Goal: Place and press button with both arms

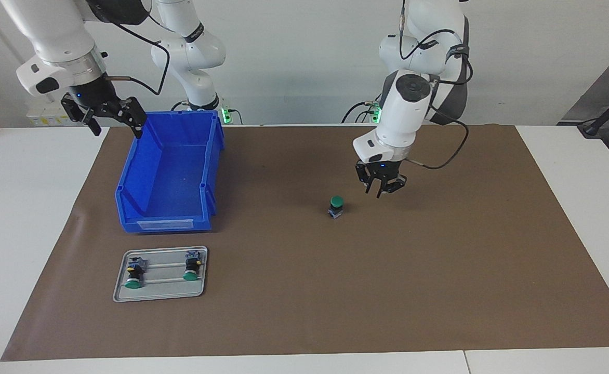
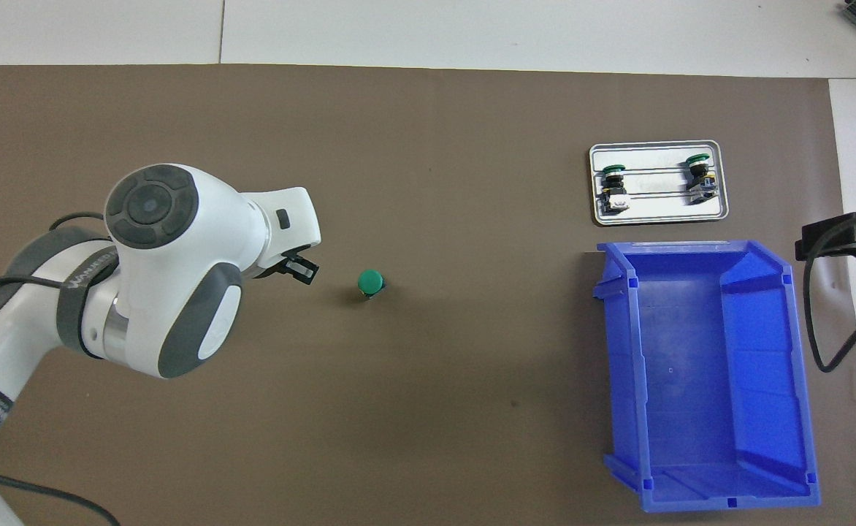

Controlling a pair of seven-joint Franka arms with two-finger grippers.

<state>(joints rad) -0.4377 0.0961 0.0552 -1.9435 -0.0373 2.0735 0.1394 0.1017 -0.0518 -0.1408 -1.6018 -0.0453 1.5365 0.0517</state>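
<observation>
Nearest the robots, the right gripper (image 1: pixel 104 115) is seen raised over the table's white edge beside the open blue plastic bin (image 1: pixel 172 174), its fingers spread apart and empty; that arm is judged to be waiting. Next, the left gripper (image 1: pixel 382 188) is raised over the brown mat (image 1: pixel 439 270), fingers apart and empty, near the upright green-capped push-button (image 1: pixel 336 206) and not touching it. For a clean press, the gripper should be centred over the cap and lowered straight, lest the button be tipped. Farthest, two similar buttons are laid in the flat grey metal tray (image 1: pixel 160 296). From overhead, the left gripper is mostly hidden by its own wrist.
</observation>
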